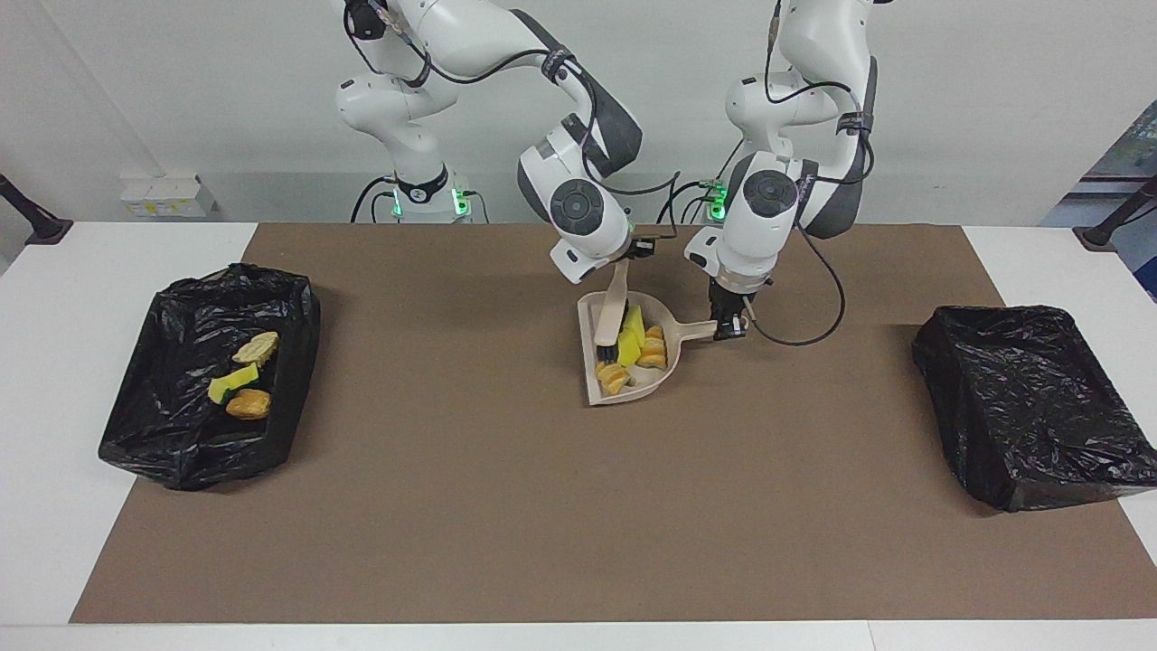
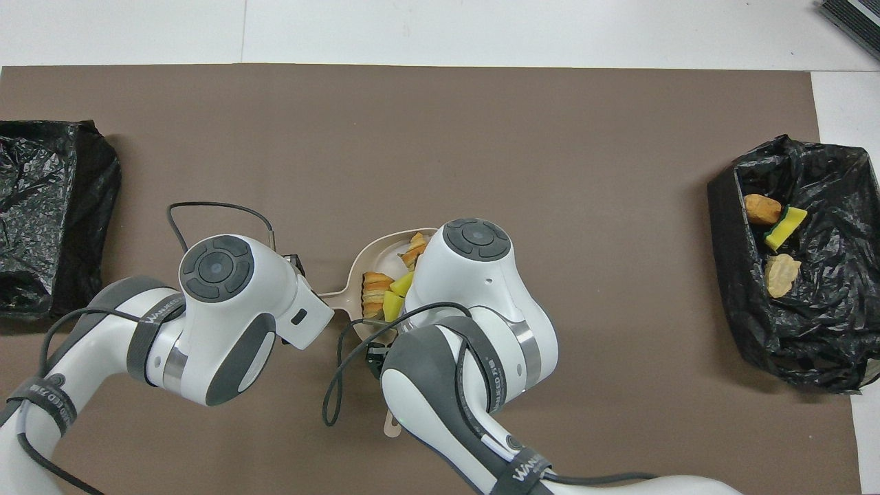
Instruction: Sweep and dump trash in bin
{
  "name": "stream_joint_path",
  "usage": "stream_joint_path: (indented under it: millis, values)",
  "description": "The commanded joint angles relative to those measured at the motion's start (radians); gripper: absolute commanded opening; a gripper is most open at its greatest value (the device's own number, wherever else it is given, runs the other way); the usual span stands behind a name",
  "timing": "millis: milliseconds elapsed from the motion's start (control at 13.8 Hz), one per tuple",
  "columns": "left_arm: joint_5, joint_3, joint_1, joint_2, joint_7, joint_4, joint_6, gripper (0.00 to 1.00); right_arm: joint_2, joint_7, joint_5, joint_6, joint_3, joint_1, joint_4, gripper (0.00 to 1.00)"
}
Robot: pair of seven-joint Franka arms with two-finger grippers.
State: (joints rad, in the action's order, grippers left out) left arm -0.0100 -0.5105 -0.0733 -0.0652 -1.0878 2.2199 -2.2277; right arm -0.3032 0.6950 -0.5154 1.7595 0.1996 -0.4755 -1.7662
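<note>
While the trash (image 1: 633, 348) sits gathered in the dustpan (image 1: 624, 391), near the middle of the bench (image 1: 452, 506) and close to the robots, the sweeping step looks all but finished and the dumping step is about to open. The left pincer (image 1: 729, 324) is clamped on the end of the dustpan's handle. The right pincer (image 1: 624, 264) hangs over the pan's nearer edge, clamped on the upper end of the brush (image 1: 611, 316), whose black bristles press against the heap from the side toward the right arm's end. The load is yellow sponge chunks (image 1: 635, 327) and croissant pieces (image 1: 653, 351), packed against the pan's back wall beside the handle. No loose scrap shows on the brown mat around it. Whether the pan rests on the bench or is already slightly raised, I cannot tell. A lined bin (image 1: 172, 452) at the right arm's end already holds three scraps (image 1: 242, 380); a second lined bin (image 1: 1030, 407) stands at the left arm's end, well apart from the pan. In my judgement, the next move calls for the brush to lift clear. The left arm should then carry the pan with its open lip tilted up so nothing slides out, tipping it only once it is over a bin.
</note>
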Motion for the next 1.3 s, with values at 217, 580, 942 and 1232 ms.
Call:
stream_joint_path:
  millis: [217,580,942,1232]
  values:
    - [0.129,-0.008,-0.049,-0.001,-0.127,0.007,-0.052,0.00,0.018,0.119,-0.018,-0.052,0.014,0.002,0.064,0.00]
    - [0.303,-0.006,-0.111,0.001,-0.302,0.009,-0.046,0.00,0.053,0.192,-0.018,-0.071,0.017,0.002,0.067,0.00]
    - [0.309,-0.006,-0.125,0.010,-0.313,0.009,-0.038,0.00,0.087,0.319,-0.020,-0.127,0.021,0.002,0.145,0.00]
    - [0.314,0.000,-0.149,0.033,-0.331,-0.012,0.025,0.00,0.134,0.310,0.008,-0.257,-0.003,0.034,0.145,0.00]
